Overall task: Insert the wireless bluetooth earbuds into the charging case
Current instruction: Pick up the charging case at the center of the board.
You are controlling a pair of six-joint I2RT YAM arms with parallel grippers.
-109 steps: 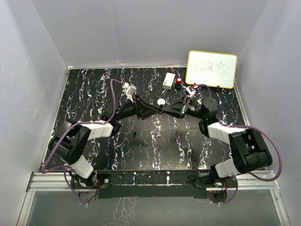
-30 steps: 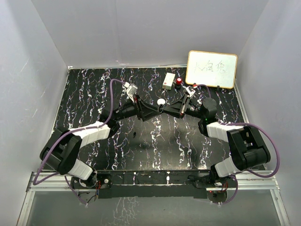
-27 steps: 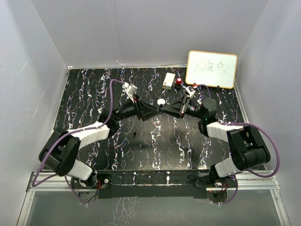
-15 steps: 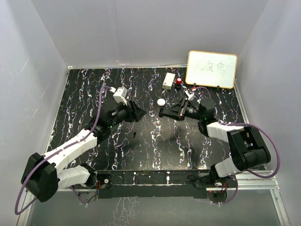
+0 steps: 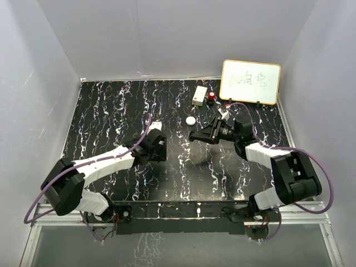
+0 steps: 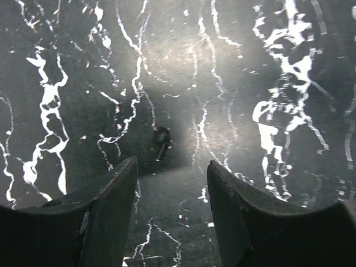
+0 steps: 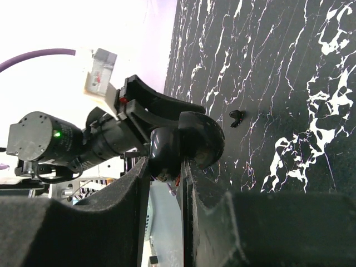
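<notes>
The left end effector (image 6: pixel 172 167) points down at the black, white-veined surface (image 5: pixel 105 111), left of centre and toward the near side. Its two fingers stand apart with nothing between them. In the left wrist view one tiny black stemmed earbud (image 6: pixel 161 137) lies flat on the surface just beyond the gap between the fingertips, touching neither finger. Its round head is toward the far side and its short stem points back at the end effector.

The right end effector (image 5: pixel 193 135) reaches leftward to about the middle of the surface, held above it. Its fingers are clamped on the charging case (image 7: pixel 189 146), a round black shell that looks hinged open into two rounded halves. What is inside the case cannot be made out. From the right wrist camera the same earbud shows as a small dark speck on the surface beyond the case, well apart from it.

A small white puck (image 5: pixel 191 120) sits just on the far side of the right end effector. Farther back are a white box (image 5: pixel 199 95), a red-topped object (image 5: pixel 212 98) beside it, and a framed whiteboard (image 5: pixel 250 82) at the far right.
</notes>
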